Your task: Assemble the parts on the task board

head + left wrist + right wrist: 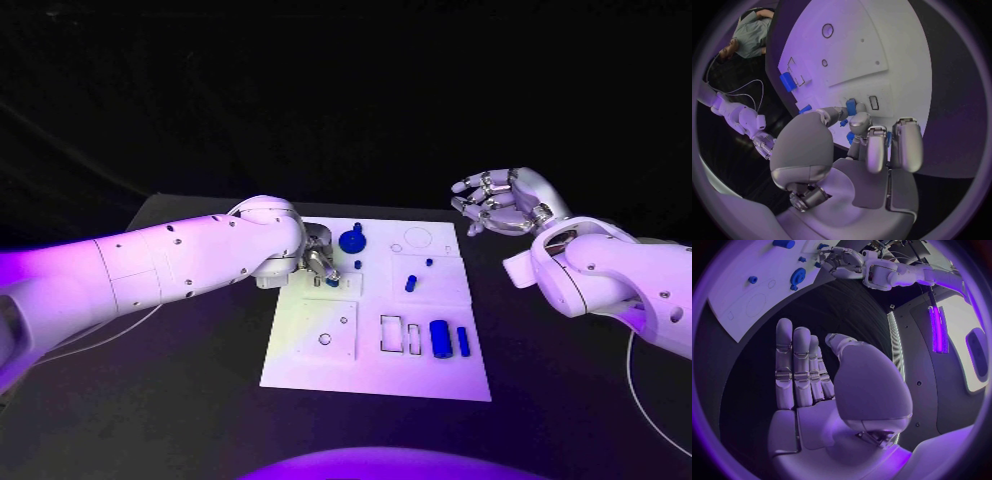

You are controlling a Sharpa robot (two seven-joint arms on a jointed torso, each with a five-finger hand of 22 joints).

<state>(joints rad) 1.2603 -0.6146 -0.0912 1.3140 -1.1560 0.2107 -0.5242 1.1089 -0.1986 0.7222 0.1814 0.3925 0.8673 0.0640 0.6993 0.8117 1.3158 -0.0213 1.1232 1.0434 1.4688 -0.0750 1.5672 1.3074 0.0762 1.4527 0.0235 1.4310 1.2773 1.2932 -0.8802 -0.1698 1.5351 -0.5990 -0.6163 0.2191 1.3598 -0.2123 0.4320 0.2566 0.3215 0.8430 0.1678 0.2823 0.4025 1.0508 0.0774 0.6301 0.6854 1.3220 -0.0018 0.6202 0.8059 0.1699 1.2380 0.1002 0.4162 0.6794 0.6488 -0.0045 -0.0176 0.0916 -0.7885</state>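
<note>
**Parts on the board: small, stiff, easily lost from a pinch**

Parts scattered over the board [378,375]: a round disc with a stem [353,240] near the far edge, a small peg [411,283] mid-board, two cylinders [450,339] lying side by side toward the near right, beside an outlined rectangular slot [391,334]. Another small blue piece [332,282] under the left hand [320,266], at the board's left side.

Left hand above the board, fingertips [852,120] closed around that blue piece; wrist view suggests a pinch, though hard to confirm a firm hold. Right hand [498,201] raised off the table beyond the board's far right corner, fingers loosely apart, holding nothing.

Judged from look alone: rigid, light plastic, smooth-faced, likely slippery against metal fingertips. Unlikely to break, but prone to rolling or tipping if nudged, the cylinders especially. Best taken across the short width, thumb opposite a finger, at mid-length for the cylinders to prevent swinging. Disc better gripped by its stem than its flat rim. Light pressure enough; too hard a squeeze likely to squirt a piece out sideways. Board itself thin and light, liable to slide under a sideways push.
</note>
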